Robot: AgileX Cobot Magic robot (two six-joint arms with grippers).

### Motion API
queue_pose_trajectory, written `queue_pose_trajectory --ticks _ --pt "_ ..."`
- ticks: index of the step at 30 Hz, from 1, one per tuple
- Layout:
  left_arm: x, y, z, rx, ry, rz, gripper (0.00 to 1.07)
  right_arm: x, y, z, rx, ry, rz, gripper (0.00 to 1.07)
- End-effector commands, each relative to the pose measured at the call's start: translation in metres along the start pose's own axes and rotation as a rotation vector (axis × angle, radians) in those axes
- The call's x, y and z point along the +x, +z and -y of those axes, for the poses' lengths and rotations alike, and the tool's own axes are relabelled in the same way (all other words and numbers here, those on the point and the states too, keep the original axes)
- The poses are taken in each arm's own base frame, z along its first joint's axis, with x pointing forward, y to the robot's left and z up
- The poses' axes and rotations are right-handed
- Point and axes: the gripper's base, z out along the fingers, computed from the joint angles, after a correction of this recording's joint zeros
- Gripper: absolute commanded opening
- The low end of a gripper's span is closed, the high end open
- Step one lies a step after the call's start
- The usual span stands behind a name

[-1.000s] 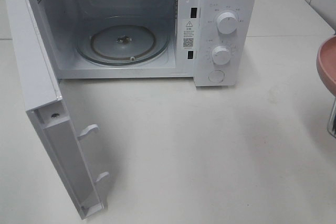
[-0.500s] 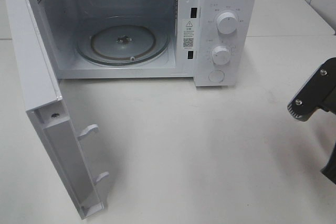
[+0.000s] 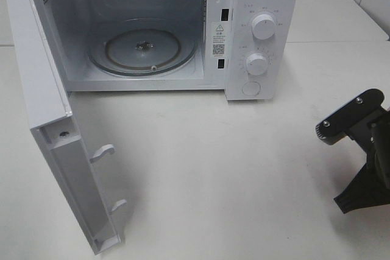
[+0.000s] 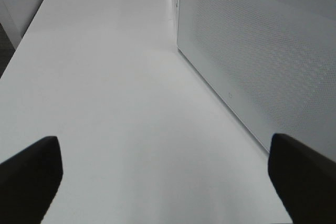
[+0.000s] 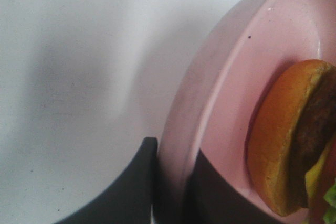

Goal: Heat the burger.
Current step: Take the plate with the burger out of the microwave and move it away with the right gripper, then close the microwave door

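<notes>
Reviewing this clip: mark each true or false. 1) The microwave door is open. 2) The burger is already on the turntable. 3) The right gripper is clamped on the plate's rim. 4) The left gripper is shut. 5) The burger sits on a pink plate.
1) True. The microwave has its door swung wide open.
2) False. The glass turntable is bare; the burger shows only in the right wrist view, on the plate.
3) True. The right gripper has one finger on each side of the pink plate's rim.
4) False. The left gripper is wide open, holding nothing, above the table.
5) True.
</notes>
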Motion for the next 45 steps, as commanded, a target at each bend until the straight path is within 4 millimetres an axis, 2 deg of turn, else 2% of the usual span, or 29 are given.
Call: queue_pose_trajectory --ticks 1,6,13,19,21,22,23,24,27,29,31,36,37,38,39,40,41,42,43,44,45 --pt "0.000 -0.002 0.000 0.000 -0.003 0.030 1.00 -0.004 0.005 0.001 0.068 -0.017 0.014 0.01" --pt "0.000 -0.002 0.000 0.000 -0.003 0.030 1.00 -0.003 0.022 -0.018 0.061 -0.011 -0.009 0.01" --pt "0.000 -0.002 0.000 0.000 -0.003 0.030 1.00 0.001 0.037 -0.029 0.095 -0.030 -0.051 0.03" --pt "0.000 -0.002 0.000 0.000 -0.003 0.030 1.00 0.006 0.046 -0.036 0.113 -0.074 -0.094 0.09" --pt "0.000 -0.002 0.000 0.000 -0.003 0.030 1.00 0.007 0.047 -0.037 0.115 -0.077 -0.104 0.23" --pt "0.000 -0.002 0.000 0.000 -0.003 0.030 1.00 0.007 0.047 -0.037 0.115 -0.077 -0.104 0.23" --pt "0.000 -0.002 0.000 0.000 -0.003 0.030 1.00 0.007 0.046 -0.036 0.114 -0.073 -0.102 0.27" --pt "0.000 -0.002 0.000 0.000 -0.003 0.030 1.00 0.006 0.045 -0.035 0.109 -0.063 -0.097 0.36" --pt "0.000 -0.002 0.000 0.000 -0.003 0.030 1.00 0.005 0.043 -0.034 0.105 -0.054 -0.098 0.41" --pt "0.000 -0.002 0.000 0.000 -0.003 0.030 1.00 -0.001 0.032 -0.029 0.073 -0.001 -0.088 0.54" --pt "0.000 -0.002 0.000 0.000 -0.003 0.030 1.00 -0.003 0.028 -0.026 0.058 0.015 -0.081 0.56" --pt "0.000 -0.002 0.000 0.000 -0.003 0.030 1.00 -0.015 0.003 -0.013 -0.028 0.065 -0.037 0.58" --pt "0.000 -0.002 0.000 0.000 -0.003 0.030 1.00 -0.019 -0.011 -0.005 -0.080 0.093 -0.014 0.58" --pt "0.000 -0.002 0.000 0.000 -0.003 0.030 1.00 -0.019 -0.011 -0.005 -0.080 0.093 -0.014 0.58" --pt "0.000 -0.002 0.000 0.000 -0.003 0.030 1.00 -0.023 -0.025 0.003 -0.137 0.095 0.011 0.61" --pt "0.000 -0.002 0.000 0.000 -0.003 0.030 1.00 -0.023 -0.025 0.003 -0.137 0.095 0.011 0.61" --pt "0.000 -0.002 0.000 0.000 -0.003 0.030 1.00 -0.024 -0.033 0.007 -0.174 0.086 0.030 0.63" --pt "0.000 -0.002 0.000 0.000 -0.003 0.030 1.00 -0.027 -0.048 0.015 -0.241 0.044 0.071 0.69" --pt "0.000 -0.002 0.000 0.000 -0.003 0.030 1.00 -0.027 -0.048 0.015 -0.241 0.044 0.071 0.69" --pt "0.000 -0.002 0.000 0.000 -0.003 0.030 1.00 -0.027 -0.057 0.019 -0.280 0.032 0.093 0.72" --pt "0.000 -0.002 0.000 0.000 -0.003 0.030 1.00 -0.028 -0.073 0.028 -0.353 0.017 0.138 0.79"
